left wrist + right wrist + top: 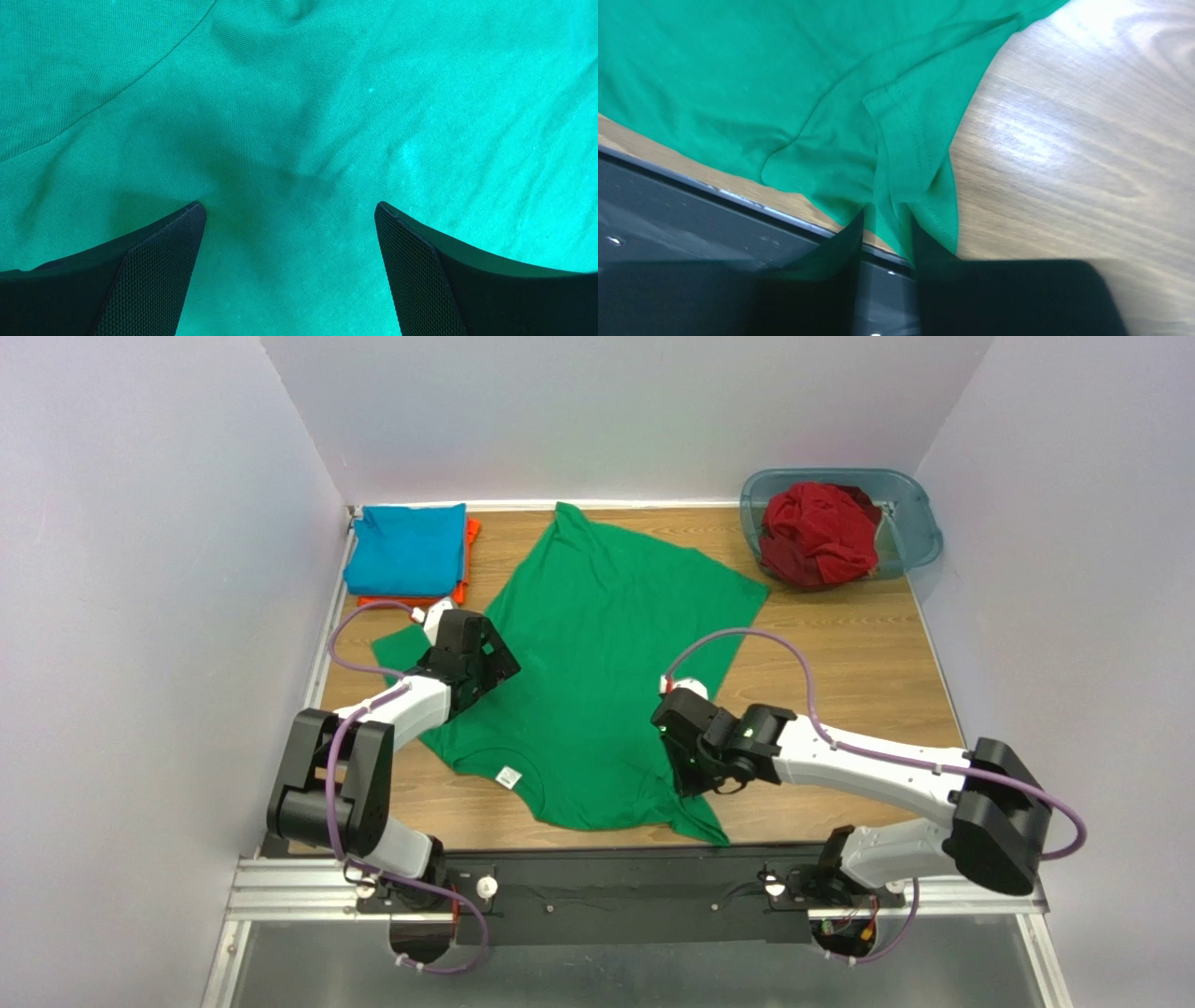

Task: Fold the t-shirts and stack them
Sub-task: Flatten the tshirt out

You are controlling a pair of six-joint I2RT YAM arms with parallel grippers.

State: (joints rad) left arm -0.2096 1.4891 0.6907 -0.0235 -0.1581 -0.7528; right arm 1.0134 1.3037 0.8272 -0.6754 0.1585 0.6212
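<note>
Green shirt (pixel 603 651) flat on table (pixel 856 665), centre. My right fingers (pixel 934 262) slightly apart over its near right edge; left fingers (pixel 161 266) apart, low over its left side. I'd pinch with both, then fold both sides inward together, cloth taut

Overhead lighting was bright and diffuse. The top external view was sharp, with faint soft shadows under both arms. In the right wrist view, white glare washed out the tabletop (pixel 1088 42) grain, and the right gripper (pixel 887 234) appeared dark and blurred. The left wrist view rendered the green t-shirt (pixel 302 105) teal, with a soft shadow ahead of the left gripper (pixel 289 204).
</note>
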